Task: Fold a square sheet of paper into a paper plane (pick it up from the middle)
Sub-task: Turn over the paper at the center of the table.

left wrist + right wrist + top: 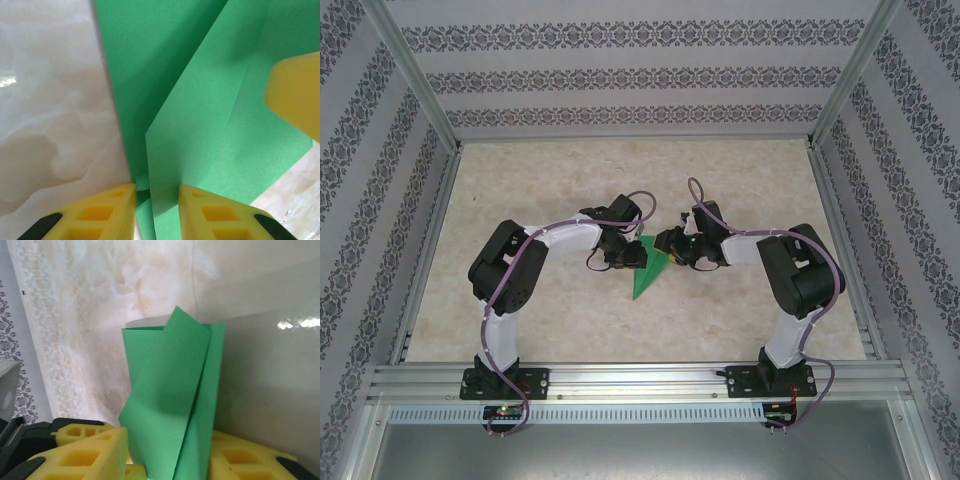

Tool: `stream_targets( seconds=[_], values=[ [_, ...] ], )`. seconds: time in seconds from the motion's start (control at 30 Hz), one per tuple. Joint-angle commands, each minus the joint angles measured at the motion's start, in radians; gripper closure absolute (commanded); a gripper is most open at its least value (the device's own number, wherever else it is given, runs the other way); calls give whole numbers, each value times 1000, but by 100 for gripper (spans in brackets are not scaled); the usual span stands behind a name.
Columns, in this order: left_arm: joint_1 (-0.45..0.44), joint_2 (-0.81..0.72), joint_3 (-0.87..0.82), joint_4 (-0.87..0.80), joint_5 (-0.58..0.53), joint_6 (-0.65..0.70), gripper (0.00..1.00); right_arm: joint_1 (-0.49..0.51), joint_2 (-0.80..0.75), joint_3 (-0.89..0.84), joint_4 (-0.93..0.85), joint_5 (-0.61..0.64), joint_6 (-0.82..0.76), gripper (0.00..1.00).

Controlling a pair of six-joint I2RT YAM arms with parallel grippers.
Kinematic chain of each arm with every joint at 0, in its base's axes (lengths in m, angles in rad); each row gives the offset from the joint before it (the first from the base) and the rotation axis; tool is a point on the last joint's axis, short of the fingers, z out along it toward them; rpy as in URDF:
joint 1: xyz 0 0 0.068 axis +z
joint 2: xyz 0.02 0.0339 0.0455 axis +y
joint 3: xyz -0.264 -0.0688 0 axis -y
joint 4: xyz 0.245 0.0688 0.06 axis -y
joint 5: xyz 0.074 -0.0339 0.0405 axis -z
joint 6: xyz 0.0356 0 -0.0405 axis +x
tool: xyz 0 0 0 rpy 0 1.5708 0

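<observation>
The bright green paper plane (648,272) is a folded wedge between both grippers at the table's middle, its point toward the near edge. In the left wrist view its folds (200,110) stand between my left gripper's (157,210) yellow fingers, one flap against the right finger, with a narrow gap left between the jaws. In the right wrist view the creased paper (170,390) rises upright between my right gripper's (167,460) widely parted fingers. From above, the left gripper (632,252) and right gripper (668,245) face each other across the paper. A right fingertip (295,95) shows beside the sheet.
The marble-patterned tabletop (570,180) lies bare around the arms. Patterned walls (620,80) with metal posts enclose the back and sides. An aluminium rail (640,380) carrying both arm bases runs along the near edge.
</observation>
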Motion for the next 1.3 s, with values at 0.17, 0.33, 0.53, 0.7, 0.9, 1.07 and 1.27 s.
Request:
stream_targets(
  seconds=[0.17,0.33,0.53,0.7,0.9,1.07,1.27],
  values=[
    [-15,-39,-25,10,-8,-22,70,20,16,-1,61,-31,-5,64],
    [-12,-46,-37,42,7,-43,70,29,18,-18,106,-32,6,69],
    [9,-70,-78,125,54,-94,70,35,31,-9,105,-26,0,70],
    [24,-79,-107,163,84,-115,70,48,43,5,94,-18,-7,71],
    [26,-87,-119,159,76,-110,70,57,46,9,109,-5,6,77],
    [26,-105,-126,163,67,-108,69,60,39,23,80,-8,-15,85],
    [25,-185,-164,220,35,-116,65,60,-18,54,-47,31,-85,92]
  ],
)
